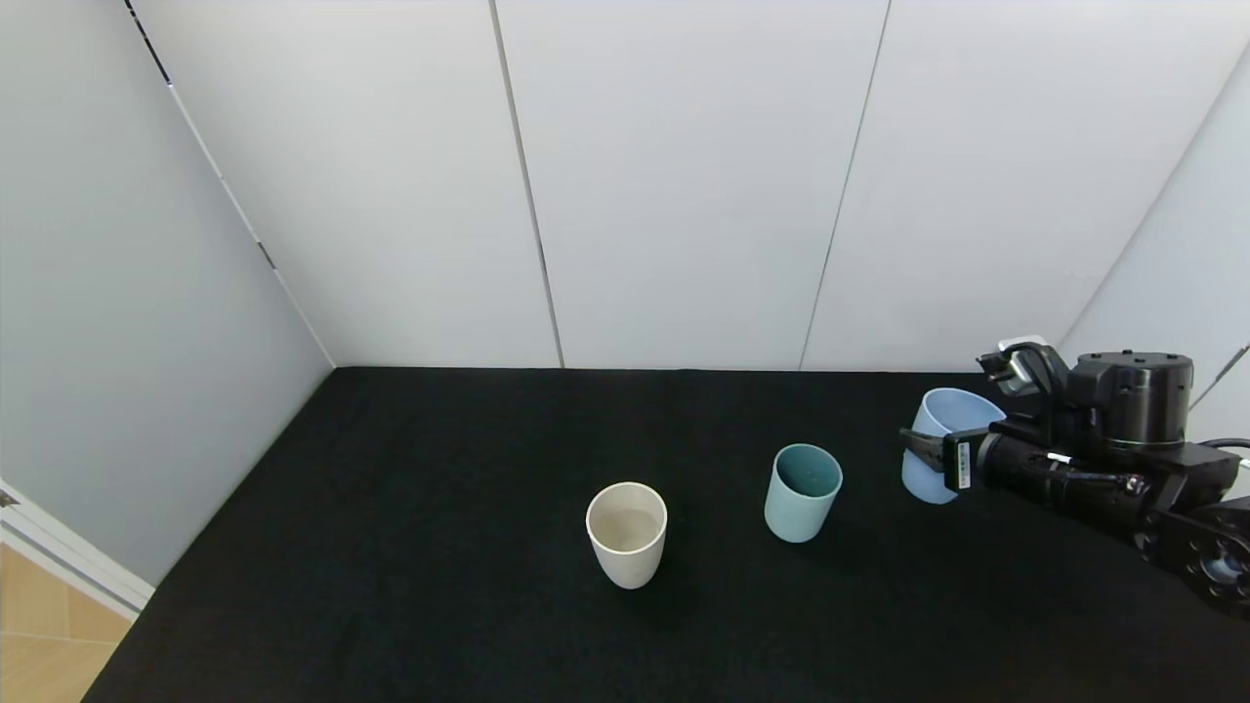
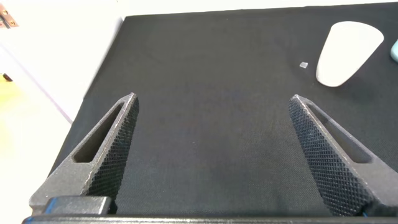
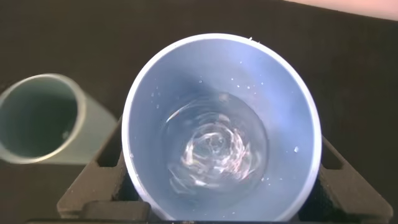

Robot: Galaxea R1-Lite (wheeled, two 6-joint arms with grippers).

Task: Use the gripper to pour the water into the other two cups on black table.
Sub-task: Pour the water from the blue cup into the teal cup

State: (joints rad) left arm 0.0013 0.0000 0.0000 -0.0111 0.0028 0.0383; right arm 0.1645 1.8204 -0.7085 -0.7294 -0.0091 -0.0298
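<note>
**Blue cup's in the right claw, water inside**

So the water is sitting in the bottom of the periwinkle-blue cup, you can see it rippling in the right wrist view, with droplets up the inner wall. That cup is over on the right side of the black table, tipped a little, and the right gripper is pinching it from the side, a finger pressed on each flank.

Just left of it stands the teal-green cup, upright, close by but not touching. Further left and a bit nearer is the cream-white cup, also upright, looks like some liquid in it.

The left gripper hangs over the left part of the table, fingers spread wide with nothing between them.
</note>
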